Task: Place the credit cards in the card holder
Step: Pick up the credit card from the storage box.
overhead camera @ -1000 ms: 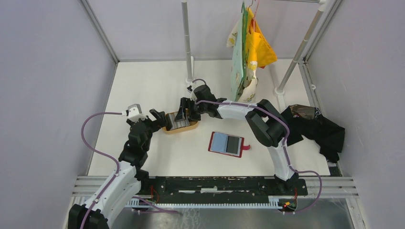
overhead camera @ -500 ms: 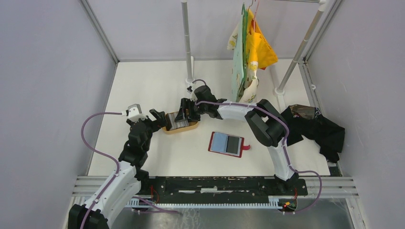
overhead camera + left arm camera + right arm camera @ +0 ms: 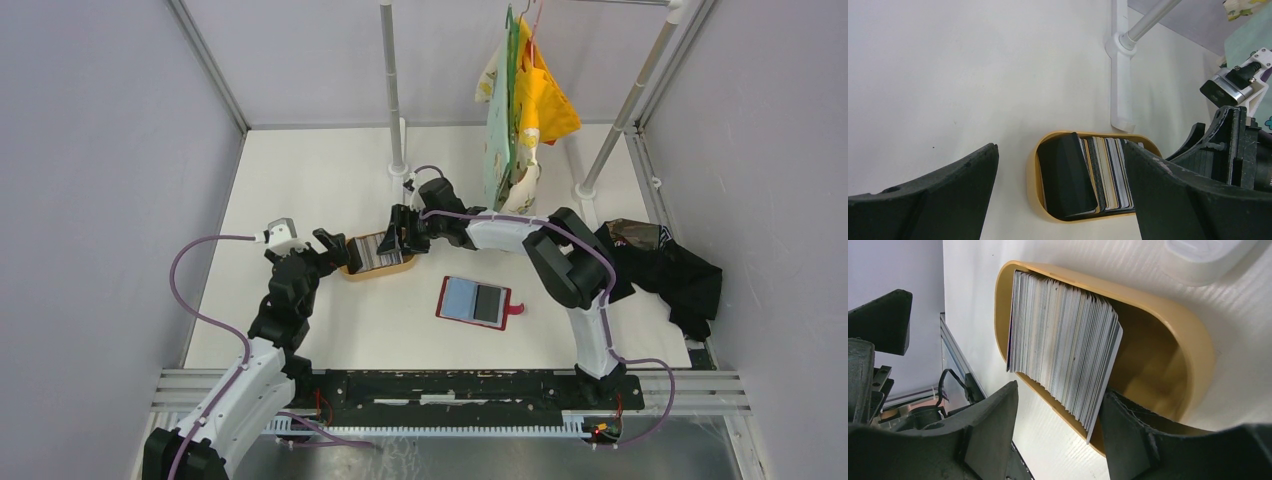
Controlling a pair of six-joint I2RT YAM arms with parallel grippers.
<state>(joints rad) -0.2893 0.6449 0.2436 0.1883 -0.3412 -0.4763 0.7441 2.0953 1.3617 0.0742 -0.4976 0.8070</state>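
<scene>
Shifts the right gripper rightward along the tan tray, narrowing still-parted jaws around the credit cards; leaves the left gripper wide open; seemingly readies a pick.

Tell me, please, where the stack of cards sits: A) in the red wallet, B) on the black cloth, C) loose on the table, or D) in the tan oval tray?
D: the cards stand on edge, packed in the tray, and the wallet lies open, apart from it.
</scene>
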